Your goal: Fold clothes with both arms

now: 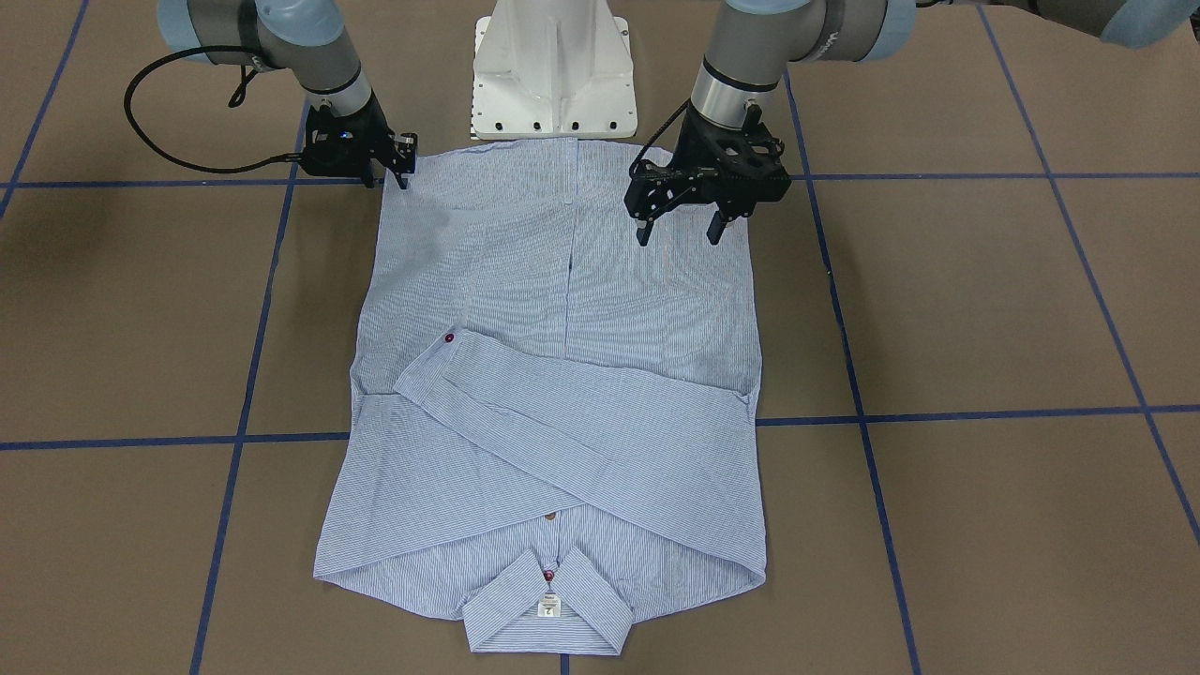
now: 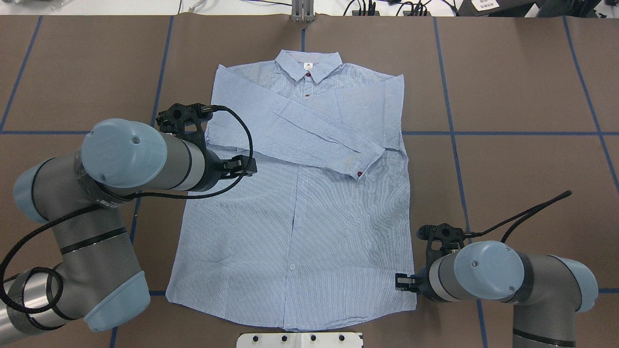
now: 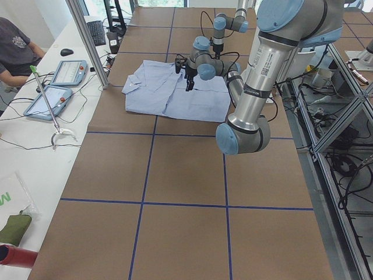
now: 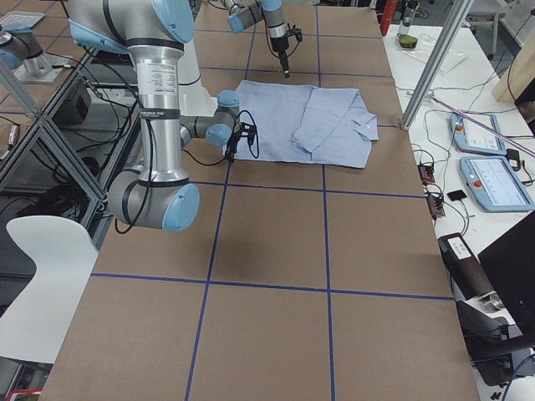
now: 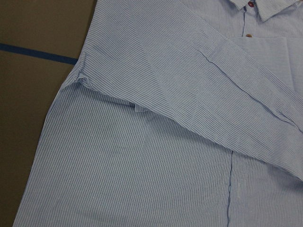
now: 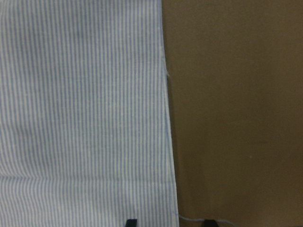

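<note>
The shirt (image 1: 562, 375) could fold skewed: left gripper (image 1: 679, 233) hovers open, empty, farther up than right gripper (image 1: 401, 171), whose parted, empty jaws straddle its near right edge.

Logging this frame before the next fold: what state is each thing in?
shirt: flat, front up, placket closed, sleeves folded across chest.
left gripper: open, above the shirt, holding nothing.
right gripper: open, fingertips straddling the shirt's side edge.
</note>
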`<move>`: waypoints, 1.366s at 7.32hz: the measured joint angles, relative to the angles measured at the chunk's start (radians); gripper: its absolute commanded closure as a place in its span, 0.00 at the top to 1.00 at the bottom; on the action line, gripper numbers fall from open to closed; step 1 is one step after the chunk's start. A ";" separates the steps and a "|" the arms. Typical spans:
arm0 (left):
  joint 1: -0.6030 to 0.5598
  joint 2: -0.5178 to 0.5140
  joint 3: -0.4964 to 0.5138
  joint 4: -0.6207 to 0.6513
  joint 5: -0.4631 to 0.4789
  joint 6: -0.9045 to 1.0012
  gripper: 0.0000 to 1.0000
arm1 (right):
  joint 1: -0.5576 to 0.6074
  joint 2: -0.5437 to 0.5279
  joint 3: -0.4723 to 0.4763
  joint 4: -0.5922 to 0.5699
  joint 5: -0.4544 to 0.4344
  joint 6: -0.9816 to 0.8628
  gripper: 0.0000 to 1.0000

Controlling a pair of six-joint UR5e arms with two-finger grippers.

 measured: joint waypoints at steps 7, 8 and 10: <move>0.000 -0.001 0.000 0.000 0.000 -0.001 1.00 | -0.001 0.009 -0.003 -0.001 0.000 0.001 0.18; 0.000 -0.001 0.000 0.000 0.000 -0.001 1.00 | -0.001 0.009 -0.003 0.000 0.000 0.001 0.16; 0.000 0.000 0.000 0.000 0.000 -0.001 1.00 | -0.002 0.012 -0.003 -0.001 0.000 0.001 0.15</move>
